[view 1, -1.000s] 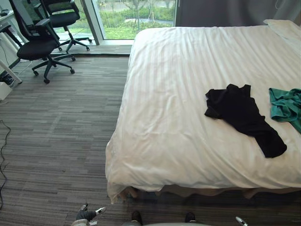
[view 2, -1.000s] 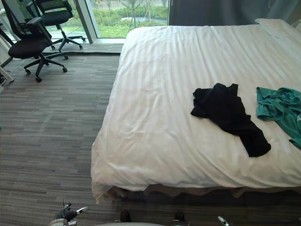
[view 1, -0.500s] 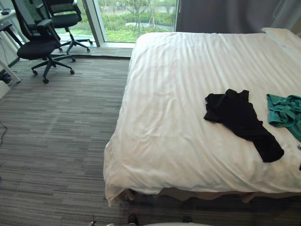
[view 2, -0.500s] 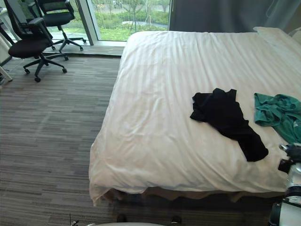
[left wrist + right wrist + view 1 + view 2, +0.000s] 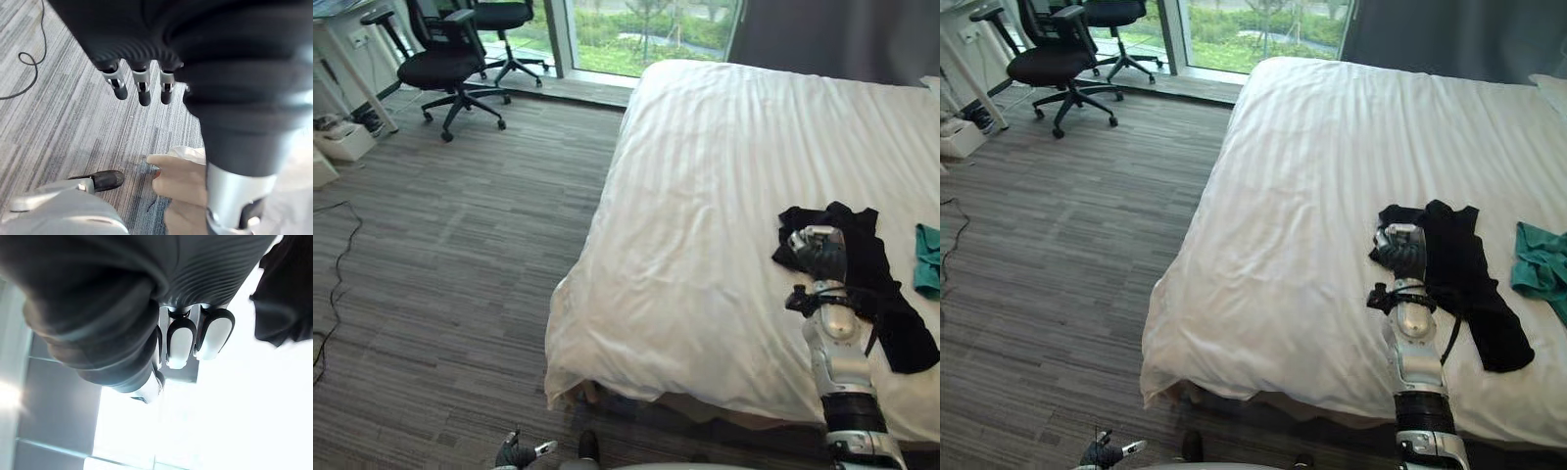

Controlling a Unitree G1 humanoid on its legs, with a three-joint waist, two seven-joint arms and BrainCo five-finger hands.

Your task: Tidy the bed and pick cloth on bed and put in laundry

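So the robot's right hand (image 5: 818,253) is up over the near part of the bed, with its arm coming in from the lower right. Its fingers (image 5: 177,345) look loose and relaxed with nothing in them, though the wrist view sees them end-on, so that's a best read rather than a sure thing. The hand sits right at the left edge of the black cloth (image 5: 871,255). From the head views you can't tell if it's touching the fabric or just above it, and the right wrist view shows the dark cloth off to one side of the fingertips, not between them. The black cloth lies crumpled and spread flat on the white striped bed (image 5: 705,176), toward the robot's right side, with one long end trailing toward the near edge. Just beyond it, at the far right, there's a teal cloth (image 5: 927,259) also lying on the sheet, apart from the black one. The left hand (image 5: 514,454) hangs low at the bottom left beside the bed corner, with its fingers (image 5: 143,90) straight, the thumb spread off to one side, and nothing in it. Past that it's grey striped floor (image 5: 460,255), with two black office chairs (image 5: 445,64) by the window (image 5: 646,20) at the far left.
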